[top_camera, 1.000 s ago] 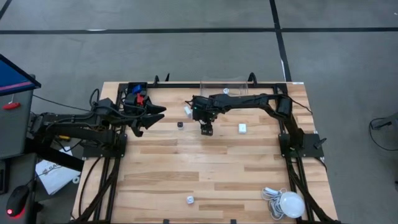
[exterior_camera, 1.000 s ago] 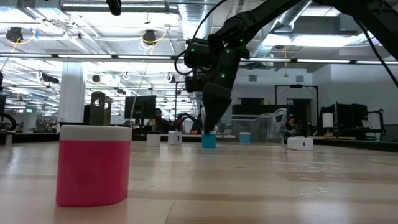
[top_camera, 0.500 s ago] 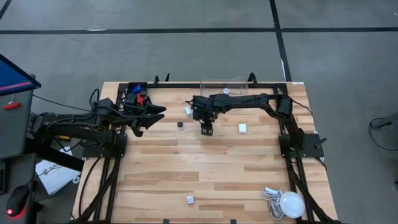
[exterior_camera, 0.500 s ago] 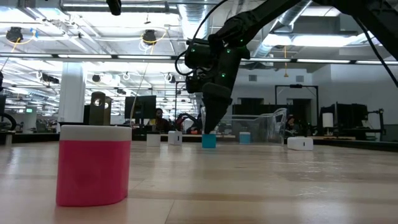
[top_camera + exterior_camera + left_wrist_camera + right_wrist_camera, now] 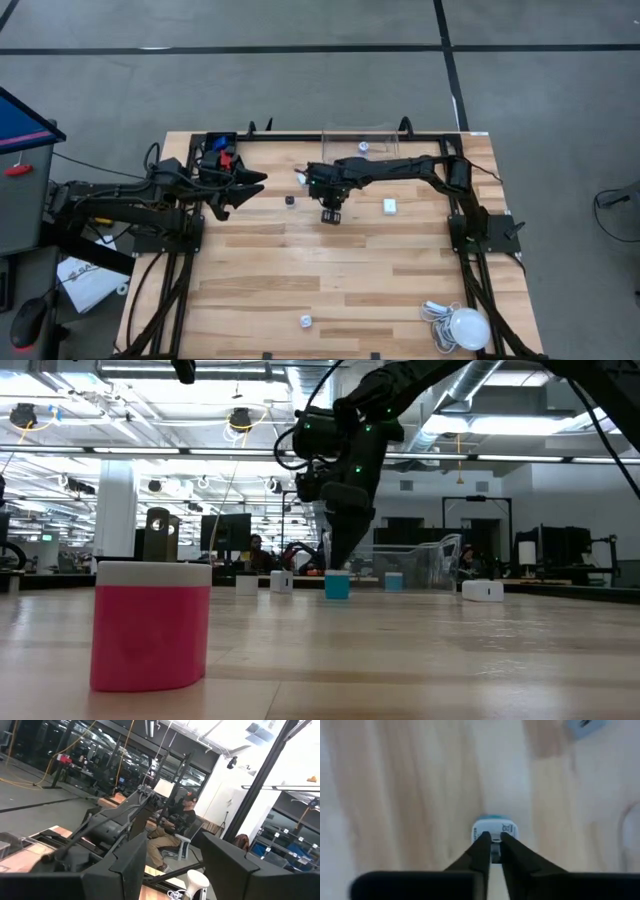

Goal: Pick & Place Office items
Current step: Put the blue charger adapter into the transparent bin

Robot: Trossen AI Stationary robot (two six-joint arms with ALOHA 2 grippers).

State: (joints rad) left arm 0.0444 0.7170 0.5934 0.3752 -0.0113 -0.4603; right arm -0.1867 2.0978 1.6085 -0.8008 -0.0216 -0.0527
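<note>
A small blue block with a white label [image 5: 337, 586] stands on the table's middle, toward the far side; it also shows in the right wrist view [image 5: 494, 827]. My right gripper [image 5: 331, 214] points straight down right over it, its fingers nearly closed together [image 5: 493, 846], and its tips are at the block's top [image 5: 337, 566]. My left gripper [image 5: 251, 186] hovers open and empty at the far left; its fingers stand apart in the left wrist view [image 5: 170, 865]. A white block [image 5: 390, 206], a black piece [image 5: 290, 200] and a white piece [image 5: 301, 177] lie nearby. My right gripper comes at the blue block's white top [image 5: 506, 827] from above, pointing down, with its fingers together. I cannot tell whether the tips touch it. The block stands upright on the table.
A black bin with blue and red pieces [image 5: 218, 150] stands at the far left and a clear container [image 5: 365, 140] at the far middle. A pink, white-topped piece [image 5: 150, 625] stands near the front edge. A white bulb with coiled cable [image 5: 465, 327] lies at the near right.
My right gripper has shifted a little toward the table's near edge, its wrist rising slightly, and it still points down over the blue block. The block has stayed where it was.
</note>
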